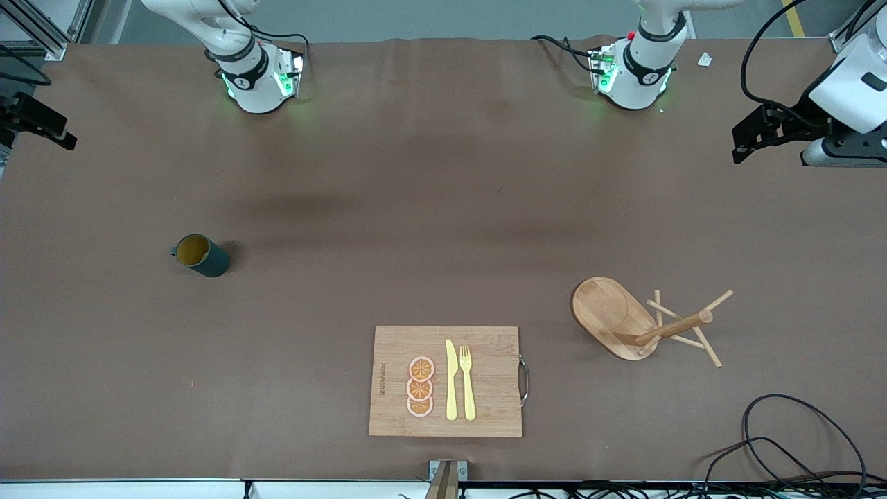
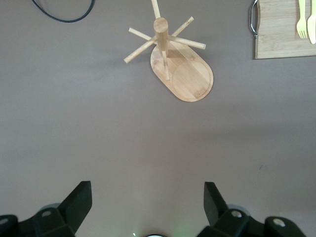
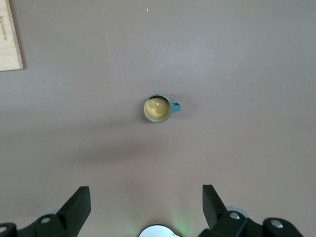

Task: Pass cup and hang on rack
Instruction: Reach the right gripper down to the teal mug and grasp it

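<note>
Both pincers, left (image 2: 145, 207) and right (image 3: 145, 207), hang wide and empty over the table. The cup (image 1: 201, 254) could tip if grabbed off-centre; its handle may miss the thin pegs of the rack (image 1: 641, 320).

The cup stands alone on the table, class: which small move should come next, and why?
Probably the right claw should come down over the cup. It is open and holds nothing, the cup stands upright toward the right arm's end, and the rack is toward the left arm's end, where the open left claw waits.
</note>
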Controlling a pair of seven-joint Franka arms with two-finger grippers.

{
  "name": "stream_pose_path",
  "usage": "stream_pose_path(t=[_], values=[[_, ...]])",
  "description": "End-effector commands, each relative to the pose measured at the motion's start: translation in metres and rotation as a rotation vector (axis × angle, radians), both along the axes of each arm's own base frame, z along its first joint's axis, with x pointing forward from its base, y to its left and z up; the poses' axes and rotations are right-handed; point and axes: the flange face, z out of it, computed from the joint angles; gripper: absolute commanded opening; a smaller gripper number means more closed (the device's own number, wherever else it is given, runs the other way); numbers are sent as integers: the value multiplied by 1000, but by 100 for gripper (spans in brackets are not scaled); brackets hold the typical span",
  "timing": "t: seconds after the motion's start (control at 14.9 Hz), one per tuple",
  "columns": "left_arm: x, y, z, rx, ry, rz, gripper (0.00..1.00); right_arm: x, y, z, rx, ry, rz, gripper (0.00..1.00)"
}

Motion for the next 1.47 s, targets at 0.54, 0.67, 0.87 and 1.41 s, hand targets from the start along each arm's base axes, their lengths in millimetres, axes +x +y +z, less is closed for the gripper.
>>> stream_pose_path(t=[0.54, 0.67, 0.87, 1.41], values=[[0, 3, 2, -8, -7, 1, 100, 79, -28, -213, 18, 92, 238, 100], [0, 3, 2, -8, -5, 1, 100, 71, -32, -254, 21, 70, 333, 100], [0, 2, 2, -8, -5, 0, 100, 56, -39, -320, 22, 46, 456, 100], [-3, 4, 3, -6, 4, 0, 100, 55, -60, -409, 55, 66, 623, 77]])
